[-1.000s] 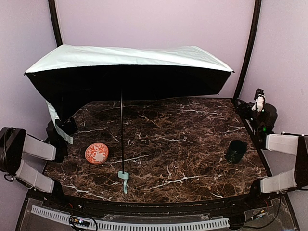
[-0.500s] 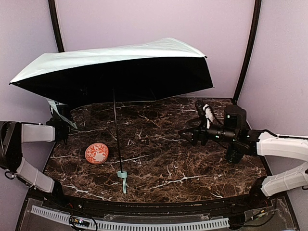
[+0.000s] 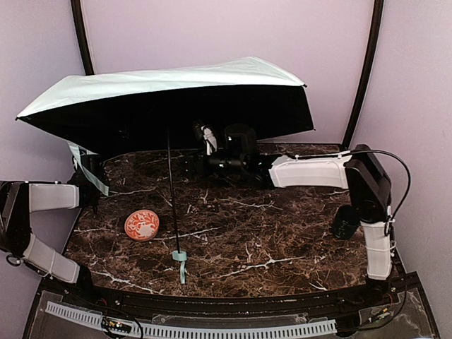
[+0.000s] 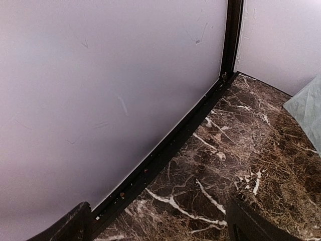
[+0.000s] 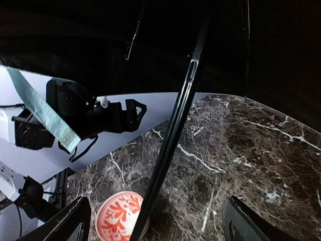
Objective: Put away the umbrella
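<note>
Right gripper [image 3: 191, 164] is spread wide w/ nothing pinched. Its arm is stretched from the 3 o'clock side to abt 12 o'clock under the canopy, fingers aimed at the thin black shaft [image 3: 171, 191] and near it; contact can't be told. You prob want it there bc lifting the umbrella [image 3: 162, 88] means gripping the shaft first. Umbrella is fully open and tilted, its mint handle [image 3: 181, 258] down on the table [image 3: 282, 240] at abt 6 o'clock, and the canopy covers the back half w/ its low edge toward 9–10 o'clock. Left gripper [image 3: 90, 189] at 9 o'clock is also spread and empty, just beside the hanging mint tab [image 3: 86, 168], likely parked to steady that edge. Its wrist cam shows only wall, tabletop and a corner of fabric. Red-white dish [image 3: 142, 224] at 8 o'clock sits close to the shaft, so mind it. Dark cup [image 3: 346, 221] at 3–4 o'clock is well apart.
</note>
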Tool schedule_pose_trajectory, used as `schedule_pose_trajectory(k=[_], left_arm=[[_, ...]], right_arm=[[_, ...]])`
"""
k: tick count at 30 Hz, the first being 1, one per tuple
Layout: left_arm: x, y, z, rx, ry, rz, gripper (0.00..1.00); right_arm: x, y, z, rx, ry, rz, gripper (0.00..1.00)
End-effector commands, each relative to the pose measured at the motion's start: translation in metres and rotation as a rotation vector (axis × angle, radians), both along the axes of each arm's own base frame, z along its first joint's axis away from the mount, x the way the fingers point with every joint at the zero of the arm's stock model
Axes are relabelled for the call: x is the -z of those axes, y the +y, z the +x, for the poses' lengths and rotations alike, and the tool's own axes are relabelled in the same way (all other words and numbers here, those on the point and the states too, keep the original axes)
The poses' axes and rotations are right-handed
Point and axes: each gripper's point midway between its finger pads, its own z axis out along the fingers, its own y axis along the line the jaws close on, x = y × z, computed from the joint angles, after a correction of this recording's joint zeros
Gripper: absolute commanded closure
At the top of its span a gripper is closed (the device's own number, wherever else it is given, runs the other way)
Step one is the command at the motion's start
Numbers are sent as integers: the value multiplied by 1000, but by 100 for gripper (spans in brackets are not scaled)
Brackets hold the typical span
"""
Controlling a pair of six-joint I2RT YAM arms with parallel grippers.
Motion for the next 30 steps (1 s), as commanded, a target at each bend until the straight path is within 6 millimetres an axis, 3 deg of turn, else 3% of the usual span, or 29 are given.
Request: schedule_pose_trajectory(k=[1, 3, 6, 10, 14, 17, 23, 27, 30], left_arm=[[-8, -4, -2, 7, -27, -10, 5], [-9, -4, -1, 7, -25, -5, 5], [-9, -6, 1, 18, -29, -11, 6], [-11, -10, 5, 38, -29, -19, 7], [-22, -24, 10, 94, 2, 28, 11], [-30, -48, 15, 153, 10, 115, 11], [-8, -92, 15, 312, 32, -19, 11], [0, -144, 10, 452, 54, -32, 15], [2, -213, -4, 649, 49, 2, 17]], right_arm=[[10, 41, -2, -31, 88, 38, 10], [13, 51, 2, -33, 103, 50, 22], [3, 56, -1, -58, 96, 87, 51], [-14, 46, 5, 8, 47, 102, 100], [-45, 18, 26, 207, -19, 81, 100], [-70, -14, 43, 393, -52, 17, 100], [-123, -90, 56, 691, -189, -81, 100], [-148, -122, 55, 795, -244, -127, 100], [-154, -130, 49, 795, -234, -122, 100]])
